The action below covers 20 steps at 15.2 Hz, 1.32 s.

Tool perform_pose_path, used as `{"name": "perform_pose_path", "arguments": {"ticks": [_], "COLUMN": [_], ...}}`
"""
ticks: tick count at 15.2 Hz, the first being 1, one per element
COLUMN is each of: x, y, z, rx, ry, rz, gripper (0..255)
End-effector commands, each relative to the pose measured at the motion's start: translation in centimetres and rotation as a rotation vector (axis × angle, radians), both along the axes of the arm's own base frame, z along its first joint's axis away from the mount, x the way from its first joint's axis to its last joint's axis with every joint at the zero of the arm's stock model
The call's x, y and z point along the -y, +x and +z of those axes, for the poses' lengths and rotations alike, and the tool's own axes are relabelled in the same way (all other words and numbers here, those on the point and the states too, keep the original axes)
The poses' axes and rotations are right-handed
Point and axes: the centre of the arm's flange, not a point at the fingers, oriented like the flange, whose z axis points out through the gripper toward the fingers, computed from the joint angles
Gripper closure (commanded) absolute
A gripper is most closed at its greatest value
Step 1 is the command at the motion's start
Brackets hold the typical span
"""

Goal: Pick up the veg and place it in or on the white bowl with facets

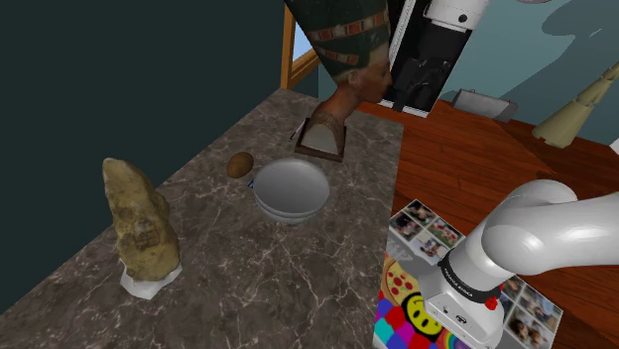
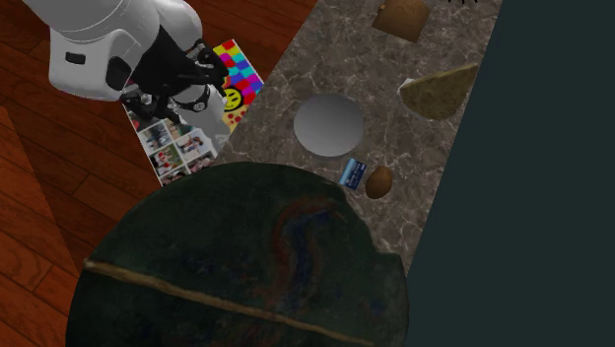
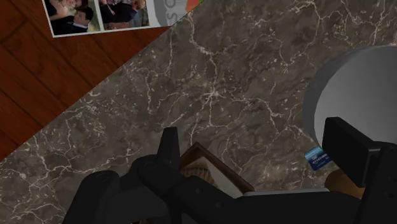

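Potato [image 1: 239, 165] is not in your jaws: they stand apart, holding nothing, above the dark marble bench [image 1: 248, 283]. Looking along them in your wrist view, a brown-framed wedge [image 3: 205, 162] sits on the bench between them, and the white bowl [image 3: 337, 83] lies out past one jaw. The potato rests on the bench just beside that bowl, with a small blue item [image 2: 354, 173] between the two. Farther along, a tan stone figure [image 1: 139, 223] stands upright on a white base.
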Motion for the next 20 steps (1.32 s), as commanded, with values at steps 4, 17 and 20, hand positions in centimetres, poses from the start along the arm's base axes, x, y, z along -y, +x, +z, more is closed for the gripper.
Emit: {"name": "perform_pose_path", "arguments": {"ticks": [4,17,20], "x": [-3.7,-17.6,-20.3], "y": [2.0,12.8,15.7], "z": [-1.1,-7.7,-9.5], "rx": [-0.027,-0.145,-0.172], "ry": [-0.021,-0.114,-0.135], "rz": [-0.065,-0.346,-0.411], "gripper": [0,0,0]}}
